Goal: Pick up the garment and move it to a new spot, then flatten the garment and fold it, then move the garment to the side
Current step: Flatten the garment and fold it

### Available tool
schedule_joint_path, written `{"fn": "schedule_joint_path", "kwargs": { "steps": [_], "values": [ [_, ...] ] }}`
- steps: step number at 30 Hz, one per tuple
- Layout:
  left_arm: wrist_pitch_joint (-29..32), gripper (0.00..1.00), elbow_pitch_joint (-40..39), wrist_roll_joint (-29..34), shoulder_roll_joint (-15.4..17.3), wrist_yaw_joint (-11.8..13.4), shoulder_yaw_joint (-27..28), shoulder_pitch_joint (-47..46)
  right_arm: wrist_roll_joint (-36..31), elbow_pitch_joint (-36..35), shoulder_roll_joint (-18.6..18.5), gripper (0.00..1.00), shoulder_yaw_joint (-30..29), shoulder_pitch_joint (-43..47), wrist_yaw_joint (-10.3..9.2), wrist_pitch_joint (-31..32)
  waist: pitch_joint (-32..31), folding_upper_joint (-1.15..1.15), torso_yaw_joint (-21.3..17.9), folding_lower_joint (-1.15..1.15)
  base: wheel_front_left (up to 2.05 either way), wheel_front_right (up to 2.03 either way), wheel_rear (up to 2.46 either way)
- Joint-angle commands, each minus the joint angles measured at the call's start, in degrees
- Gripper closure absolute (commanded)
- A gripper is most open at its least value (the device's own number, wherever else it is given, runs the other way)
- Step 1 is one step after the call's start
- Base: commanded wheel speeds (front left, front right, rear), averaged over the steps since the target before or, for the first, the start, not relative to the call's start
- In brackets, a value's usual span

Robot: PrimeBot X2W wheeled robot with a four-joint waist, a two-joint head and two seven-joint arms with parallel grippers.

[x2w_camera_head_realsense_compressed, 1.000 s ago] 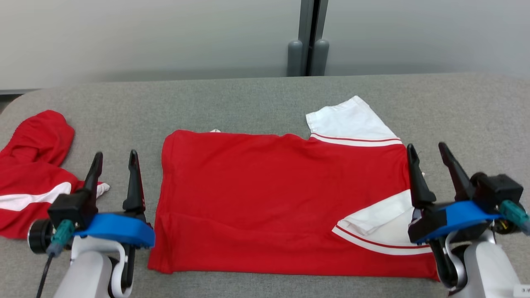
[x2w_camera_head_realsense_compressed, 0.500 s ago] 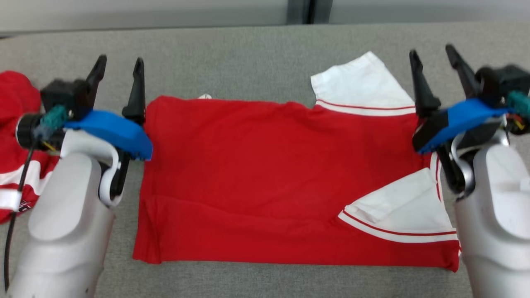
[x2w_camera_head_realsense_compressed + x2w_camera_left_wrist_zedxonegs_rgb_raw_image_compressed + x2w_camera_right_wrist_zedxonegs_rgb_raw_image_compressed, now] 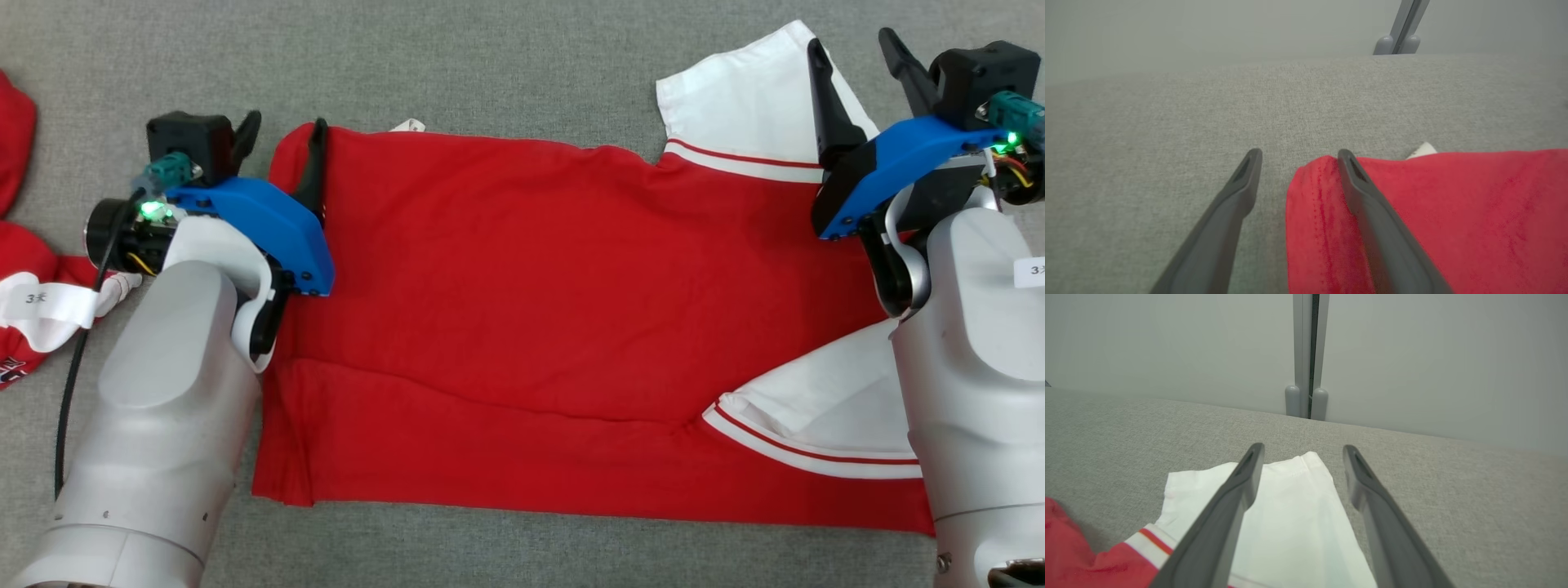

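Note:
The garment is a red shirt with white sleeves, lying flat across the grey table. One white sleeve sticks out at the far right; another lies folded over the near right. My left gripper is open over the shirt's far left corner, one finger above the red cloth and one above bare table. My right gripper is open above the far white sleeve, holding nothing; whether either gripper touches the cloth I cannot tell.
A second red and white garment lies bunched at the table's left edge, beside my left arm. A pale wall with a grey post stands behind the table's far edge.
The head camera has tilted down and closer. Both arms have reached forward: the left gripper now over the shirt's far left corner, the right over the far sleeve. Both stay open.

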Motion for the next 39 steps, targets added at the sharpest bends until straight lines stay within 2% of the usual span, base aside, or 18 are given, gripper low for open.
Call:
{"fn": "schedule_joint_path", "kwargs": {
  "steps": [1,13,14,15,23,39],
  "values": [
    [0.0,0.0,1.2,-0.3,-0.2,-0.4,-0.4,-1.3,-0.4,1.0,0.0,0.0,0.0,-1.1,0.03,-0.7,0.3,0.0,0.1,-0.02,0.0,0.0,0.0],
    [1.9,0.0,7.3,-3.7,-2.1,-0.9,-5.0,-3.3,-1.2,7.5,-0.3,0.0,0.3,-4.4,0.03,-3.1,1.3,0.0,-0.4,-0.02,0.0,0.0,0.0],
    [2.0,0.65,7.5,-3.9,-1.9,-0.9,-5.6,-3.5,-1.3,8.0,-0.4,0.0,0.4,-4.6,0.03,-3.0,1.2,0.0,-0.4,-0.02,0.0,0.0,0.0],
    [1.8,1.0,7.7,-4.1,-1.7,-0.9,-6.0,-3.6,-1.3,8.5,-0.6,0.0,0.4,-4.9,0.03,-3.0,1.2,0.0,-0.4,-0.02,0.0,0.0,0.0],
    [-1.3,1.0,8.2,-4.6,-1.7,-0.8,-7.8,-5.9,-1.4,11.2,-2.8,0.0,1.4,-8.3,0.03,-0.9,0.6,0.0,1.2,-0.02,0.0,0.0,0.0],
    [-6.1,1.0,5.5,-6.2,-4.7,-0.8,-12.6,-8.8,1.7,22.6,-9.3,0.0,6.6,-18.5,0.03,14.8,3.9,0.0,6.7,-0.02,0.0,0.0,0.0]
  ]
}}
